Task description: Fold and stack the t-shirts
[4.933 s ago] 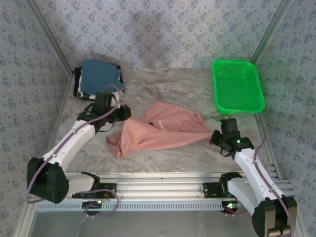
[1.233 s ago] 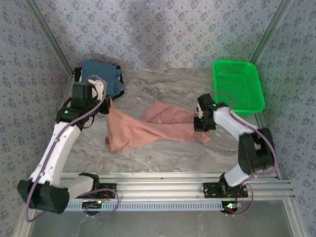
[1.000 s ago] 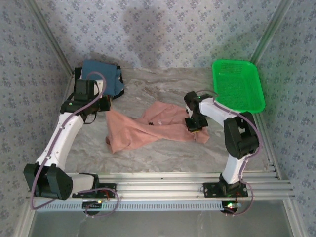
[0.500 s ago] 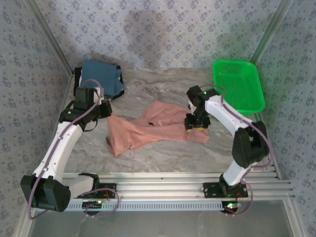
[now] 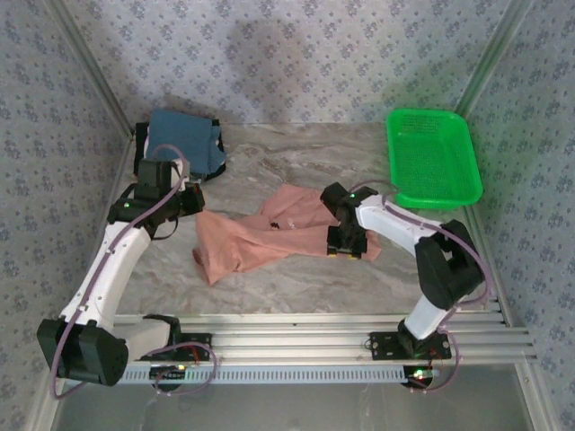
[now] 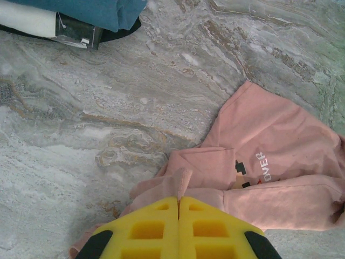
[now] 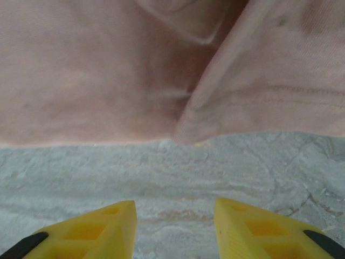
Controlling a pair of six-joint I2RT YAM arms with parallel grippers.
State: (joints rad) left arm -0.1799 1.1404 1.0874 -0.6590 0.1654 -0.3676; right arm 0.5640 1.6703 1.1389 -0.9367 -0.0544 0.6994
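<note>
The left gripper (image 6: 179, 203) had its two yellow fingers pressed flat together, with a thin ridge of pink cloth pinched between the tips; it had hold of the salmon-pink t-shirt (image 6: 269, 162) at that shirt's left end. Just beyond the pinch the cloth bunched into soft folds; further out lay a small dark and orange print (image 6: 243, 174) beside white letters. In the top external view the left gripper (image 5: 190, 199) sat at the left corner of the shirt (image 5: 269, 232), which lay crumpled and stretched sideways across the middle of the marble table (image 5: 296, 157).

The right gripper (image 7: 175, 216) had its yellow fingers parted with a clear gap and held nothing; bare marble lay between them, and the shirt's hem (image 7: 178, 132) lay just ahead of the tips. From above, the right gripper (image 5: 344, 244) stood at the shirt's right end; whether it touched the cloth there could not be told.

At the far left corner of the table sat a folded stack with a blue t-shirt (image 5: 184, 139) on top; the left wrist view showed white (image 6: 27, 21) and black layers under it, possibly more folded shirts. A green mesh basket (image 5: 431, 157) rested at the far right, well apart from the pink shirt.
</note>
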